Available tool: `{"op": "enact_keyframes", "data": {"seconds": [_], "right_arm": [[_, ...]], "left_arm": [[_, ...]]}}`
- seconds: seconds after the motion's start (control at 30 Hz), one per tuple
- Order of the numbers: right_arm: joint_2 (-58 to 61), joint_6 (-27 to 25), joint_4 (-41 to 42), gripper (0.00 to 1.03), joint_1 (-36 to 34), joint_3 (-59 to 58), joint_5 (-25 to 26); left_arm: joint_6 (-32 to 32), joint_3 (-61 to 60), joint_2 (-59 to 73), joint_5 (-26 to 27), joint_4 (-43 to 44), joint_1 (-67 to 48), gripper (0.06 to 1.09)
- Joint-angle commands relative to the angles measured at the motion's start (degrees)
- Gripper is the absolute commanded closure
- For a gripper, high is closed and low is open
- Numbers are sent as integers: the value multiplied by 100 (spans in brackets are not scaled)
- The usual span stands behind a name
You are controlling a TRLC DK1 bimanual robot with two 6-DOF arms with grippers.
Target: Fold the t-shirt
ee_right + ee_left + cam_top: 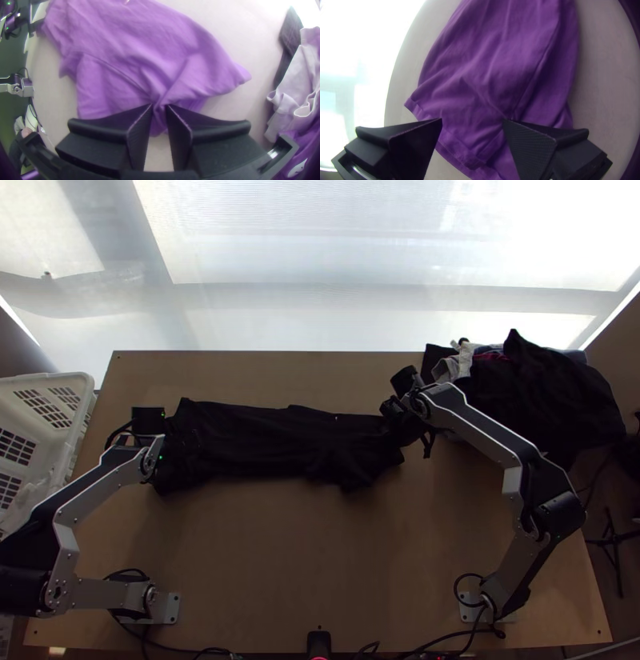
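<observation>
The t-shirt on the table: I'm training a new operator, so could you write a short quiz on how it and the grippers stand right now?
1. Multiple choice. Over the t-shirt, the fingers of the left gripper are: (a) pressed tip to tip; (b) wide apart; (c) crossed over each other.

2. True or false. The right gripper has a gathered bit of the t-shirt between its fingers.

3. Fill in the missing word. In the top view, a white basket stands at the ____ edge of the picture.

Key: 1. b; 2. true; 3. left
</observation>
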Motion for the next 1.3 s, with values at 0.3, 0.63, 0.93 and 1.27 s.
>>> {"op": "enact_keyframes", "data": {"seconds": [0.3, 0.63, 0.93, 1.27], "right_arm": [[12, -13, 62, 82, -32, -4, -23], [21, -5, 62, 82, -6, -4, -23], [12, -5, 62, 82, -6, -4, -23], [-6, -5, 54, 82, 3, -4, -23]], "left_arm": [[170, 1199, 202, 28, -1471, 308, 14], [91, 1322, 185, 274, -2323, 185, 14], [214, 1014, 396, 274, -2174, 35, 14], [328, 1146, 730, 274, -1840, 79, 15]]}}
